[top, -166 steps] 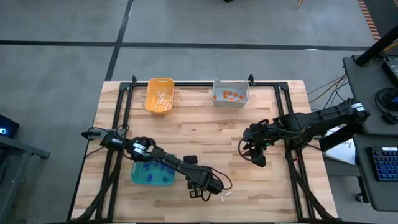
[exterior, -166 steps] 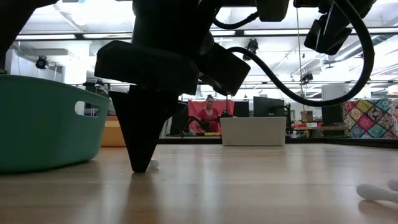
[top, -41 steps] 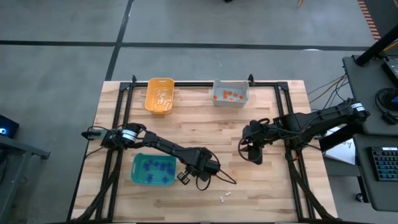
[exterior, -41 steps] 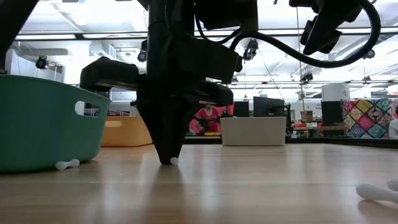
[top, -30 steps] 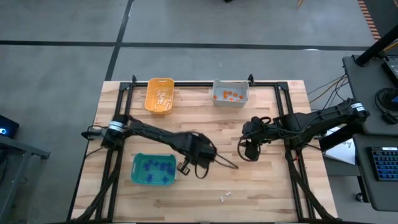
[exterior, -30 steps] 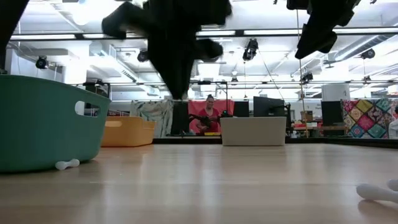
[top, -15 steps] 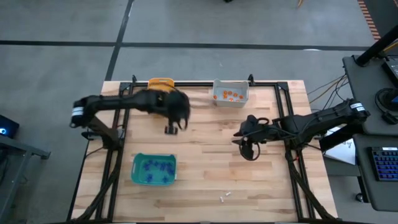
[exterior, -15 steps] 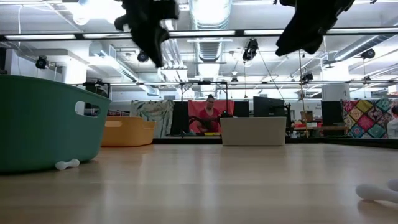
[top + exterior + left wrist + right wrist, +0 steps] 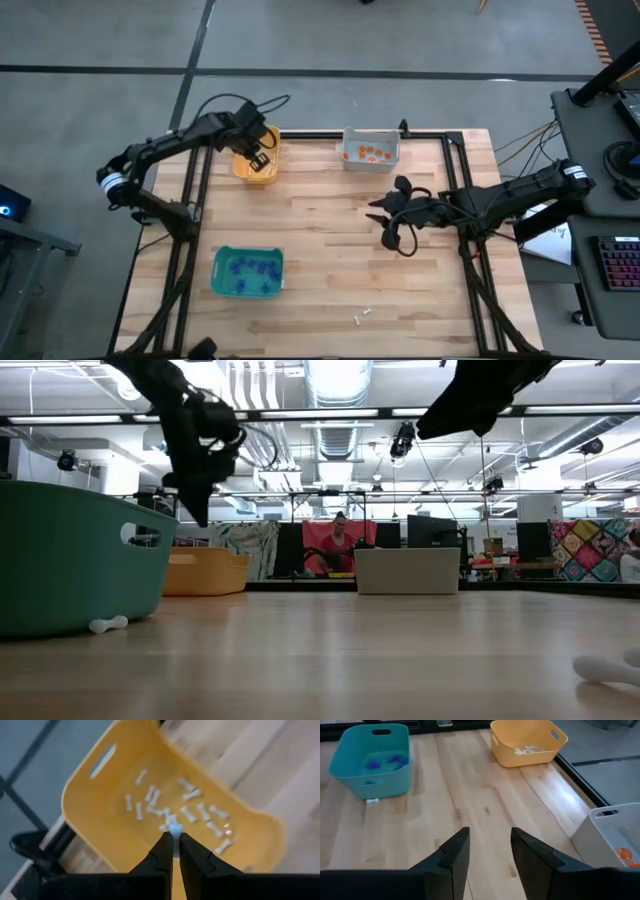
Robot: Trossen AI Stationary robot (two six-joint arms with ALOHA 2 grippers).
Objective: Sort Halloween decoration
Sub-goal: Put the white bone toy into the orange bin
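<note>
Left gripper: I had the left gripper (image 9: 258, 158) hanging above the yellow bin (image 9: 242, 166) at the bench's far edge, toward the far left corner. Its fingers (image 9: 162, 851) were pressed together on a small white trinket (image 9: 175, 828) at their tips.

Yellow bin: I counted a scatter of white bone-shaped pieces (image 9: 150, 796) lying on its floor.

Right gripper: I kept the right gripper (image 9: 397, 235) waiting above the bare boards right of the bench's middle, its fingers (image 9: 454, 856) spread apart with nothing between them.

Grey bin: it stood at the far edge, right of the yellow one, with orange roundish pieces (image 9: 371, 154) inside the grey bin (image 9: 371, 164).

Teal bin: the teal bin (image 9: 247, 291) sat near the front left corner and held the blue pieces (image 9: 246, 270).

Loose pieces: one white piece (image 9: 108, 624) lay on the boards just beside the teal bin. Another white piece (image 9: 362, 316), possibly two close together, lay near the bench's front edge, well apart from every bin.

Background: a person (image 9: 337, 545) showed in the room beyond the bench.
</note>
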